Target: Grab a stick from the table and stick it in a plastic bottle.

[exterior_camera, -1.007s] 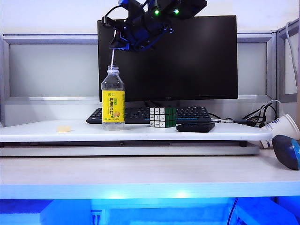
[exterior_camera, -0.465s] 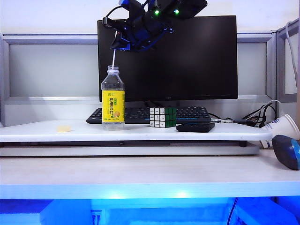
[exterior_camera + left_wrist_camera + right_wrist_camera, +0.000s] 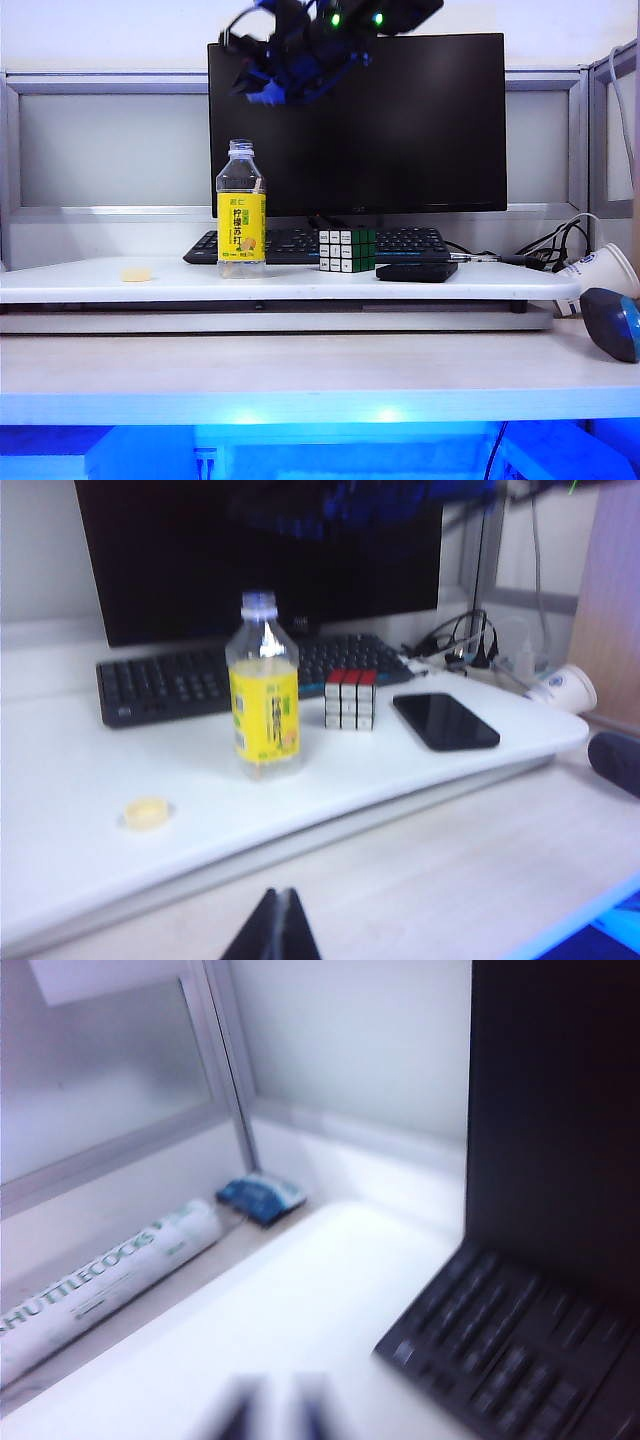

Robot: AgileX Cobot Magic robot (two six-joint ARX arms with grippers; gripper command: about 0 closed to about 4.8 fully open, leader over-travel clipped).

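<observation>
The stick stands inside the plastic bottle near the tabletop's left rear. Above it (blurred) hovers the right gripper, fingers slightly apart, empty. The left gripper shows fingers together.

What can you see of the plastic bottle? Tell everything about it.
The plastic bottle is clear, capless and narrow-necked, with a yellow label. It stands upright on the white shelf board, before the keyboard. A pale stick seems to lean inside. The right gripper hangs above, apart; the left gripper waits in front.
</observation>
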